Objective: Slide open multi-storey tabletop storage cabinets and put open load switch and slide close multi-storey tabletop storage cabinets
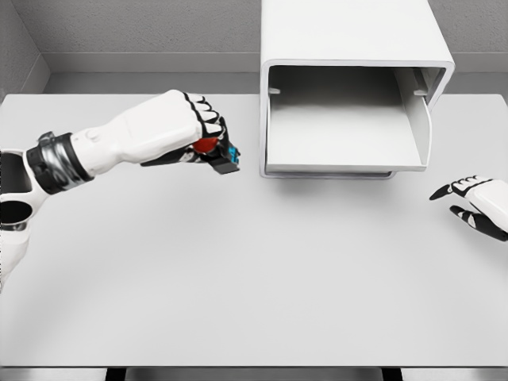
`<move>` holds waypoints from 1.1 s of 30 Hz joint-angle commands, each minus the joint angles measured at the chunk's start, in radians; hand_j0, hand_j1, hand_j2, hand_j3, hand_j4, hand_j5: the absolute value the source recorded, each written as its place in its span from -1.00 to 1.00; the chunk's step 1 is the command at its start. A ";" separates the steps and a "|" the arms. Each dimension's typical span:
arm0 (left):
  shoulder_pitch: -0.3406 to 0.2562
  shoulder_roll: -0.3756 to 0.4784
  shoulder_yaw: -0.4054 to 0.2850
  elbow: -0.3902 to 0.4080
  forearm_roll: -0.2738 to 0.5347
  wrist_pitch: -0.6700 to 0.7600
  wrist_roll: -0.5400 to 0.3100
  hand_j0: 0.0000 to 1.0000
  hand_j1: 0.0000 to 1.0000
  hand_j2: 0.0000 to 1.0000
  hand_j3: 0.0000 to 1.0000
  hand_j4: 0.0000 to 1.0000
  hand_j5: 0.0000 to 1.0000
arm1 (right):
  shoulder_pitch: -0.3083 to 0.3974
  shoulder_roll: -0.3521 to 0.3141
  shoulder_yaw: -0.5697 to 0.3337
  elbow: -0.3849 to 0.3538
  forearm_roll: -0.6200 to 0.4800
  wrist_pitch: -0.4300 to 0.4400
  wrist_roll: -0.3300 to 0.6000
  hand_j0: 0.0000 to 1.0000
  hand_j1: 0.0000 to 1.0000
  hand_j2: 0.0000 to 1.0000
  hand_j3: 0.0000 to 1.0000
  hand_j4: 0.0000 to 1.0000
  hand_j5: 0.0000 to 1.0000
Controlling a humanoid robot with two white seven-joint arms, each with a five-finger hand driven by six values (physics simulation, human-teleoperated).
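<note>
A white tabletop storage cabinet (349, 48) stands at the back of the table, right of the middle. Its drawer (341, 131) is slid out toward me and looks bare inside. My left hand (200, 131) hovers just left of the drawer, shut on the load switch (221, 153), a small black part with a red knob and a blue end. The switch sticks out below the fingers, a short gap away from the drawer's left wall. My right hand (475, 203) rests low at the right edge, fingers spread, holding nothing.
The grey table (238, 270) spreads wide in front of the cabinet. A grey wall runs behind the cabinet. The table's front edge shows at the bottom of the view.
</note>
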 commanded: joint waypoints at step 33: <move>-0.044 -0.196 -0.009 0.000 -0.072 0.003 -0.002 -0.25 -0.25 -0.25 -0.25 -0.25 -0.25 | 0.000 -0.001 -0.002 0.000 -0.007 0.001 0.000 0.15 0.15 0.15 0.15 0.15 0.15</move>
